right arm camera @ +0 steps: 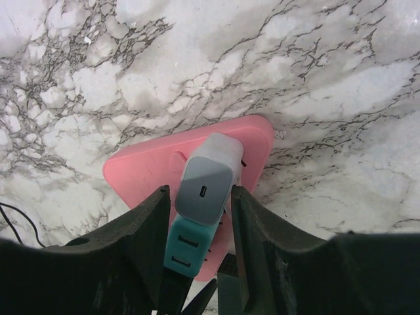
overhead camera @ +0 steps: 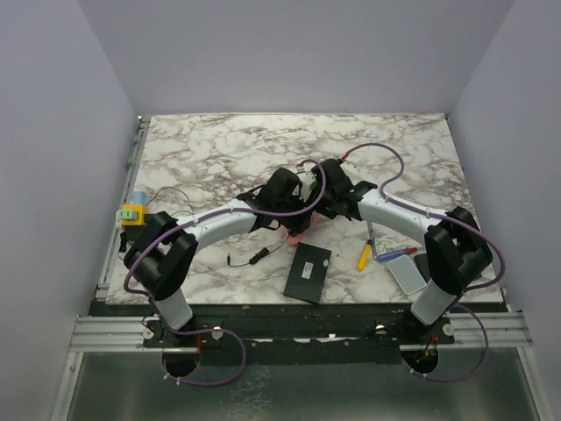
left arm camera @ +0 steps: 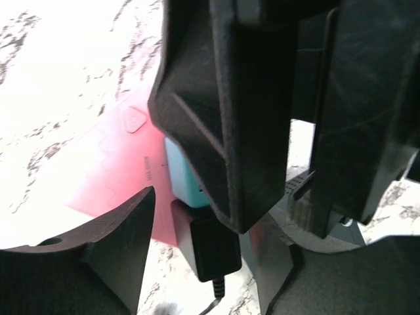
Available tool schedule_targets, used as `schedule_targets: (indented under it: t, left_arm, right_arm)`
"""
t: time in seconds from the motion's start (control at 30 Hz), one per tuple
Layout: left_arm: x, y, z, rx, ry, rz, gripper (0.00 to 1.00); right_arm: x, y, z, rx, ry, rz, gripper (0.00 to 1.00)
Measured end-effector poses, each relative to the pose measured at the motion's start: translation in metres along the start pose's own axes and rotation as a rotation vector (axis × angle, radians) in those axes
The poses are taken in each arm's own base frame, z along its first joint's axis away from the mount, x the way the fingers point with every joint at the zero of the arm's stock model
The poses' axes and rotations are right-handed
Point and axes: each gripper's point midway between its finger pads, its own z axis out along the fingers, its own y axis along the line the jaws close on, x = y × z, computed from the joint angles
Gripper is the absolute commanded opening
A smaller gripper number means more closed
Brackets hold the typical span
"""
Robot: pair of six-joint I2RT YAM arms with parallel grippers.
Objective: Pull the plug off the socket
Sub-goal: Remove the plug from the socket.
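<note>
Writing: The pink pad (left arm camera: 111, 164) has a small raised mark and a line of tiny letters. They are too small to read.
Port: The grey plug (right arm camera: 205, 174) has one little oval hole in its end face.
Where the plug is: The grey plug is stuck into one end of the teal socket (right arm camera: 187, 252). Both are over the pink pad, near the middle of the marble surface (right arm camera: 315, 98).
Right fingers: The right fingers (right arm camera: 141, 236) sit one on each side of the grey plug. They are still open and do not grip it yet.
Left fingers: The left fingers (left arm camera: 111, 243) stand apart, one on each side of a black plug (left arm camera: 210, 246). It has a thin cord and goes into the other end of the teal socket. I cannot tell if the left fingers squeeze anything.
Only in the right wrist view: The grey plug shows here, and so do two slots in the side of the teal socket.
Only in the left wrist view: The black plug and its cord show here. The right arm's big black end hides the grey plug.
Only in the top view: Both arms meet in the middle and hide the plug and socket. A black card (overhead camera: 308, 272) and a yellow tool (overhead camera: 363, 256) lie nearer the arm bases. A yellow and green block (overhead camera: 131, 213) sits at the left edge.
</note>
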Motion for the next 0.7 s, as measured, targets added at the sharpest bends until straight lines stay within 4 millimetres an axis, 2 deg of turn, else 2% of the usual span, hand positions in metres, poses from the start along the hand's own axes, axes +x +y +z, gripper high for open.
schedule_targets:
  t: [0.13, 0.3, 0.43, 0.7]
  left_arm:
    - [-0.002, 0.01, -0.005, -0.067, -0.016, -0.013, 0.64]
    - [0.0, 0.015, -0.011, -0.11, -0.027, -0.029, 0.63]
    - [0.005, 0.014, -0.012, -0.113, -0.02, -0.038, 0.59]
    - [0.006, 0.01, -0.011, -0.1, -0.017, -0.049, 0.44]
  right_arm:
    - [-0.005, 0.001, 0.001, 0.005, -0.018, -0.023, 0.53]
    - [-0.006, 0.003, 0.006, 0.015, -0.02, -0.036, 0.52]
    - [-0.005, 0.001, 0.011, 0.028, -0.014, -0.041, 0.49]
    - [-0.002, -0.003, 0.016, 0.053, -0.005, -0.041, 0.4]
